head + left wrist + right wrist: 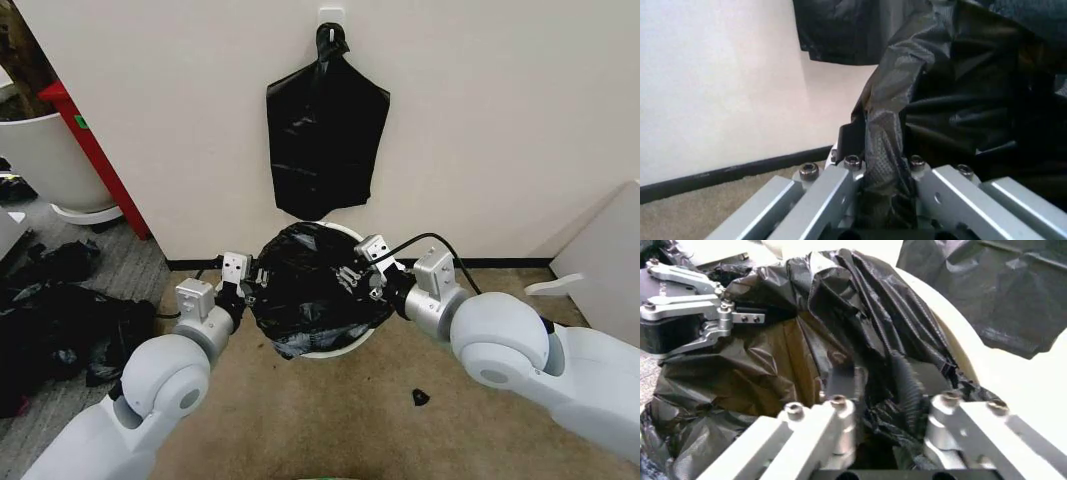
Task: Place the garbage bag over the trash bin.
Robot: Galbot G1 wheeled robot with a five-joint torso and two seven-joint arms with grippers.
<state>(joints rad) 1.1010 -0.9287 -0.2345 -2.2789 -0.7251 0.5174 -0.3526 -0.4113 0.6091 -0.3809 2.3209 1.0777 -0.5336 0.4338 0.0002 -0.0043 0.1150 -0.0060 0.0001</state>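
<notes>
Beige carpet (300, 420) meets a white wall (480, 120), where a bunch of flat black bags (325, 145) hangs from a hook. Dark heaps (60, 320) lie on the floor at far left. The left hand (245, 283) is clamped on the garbage bag (310, 285), pinching its left edge. The bag drapes over the trash bin (335, 349). The right hand (366, 268) is closing on its right edge.
</notes>
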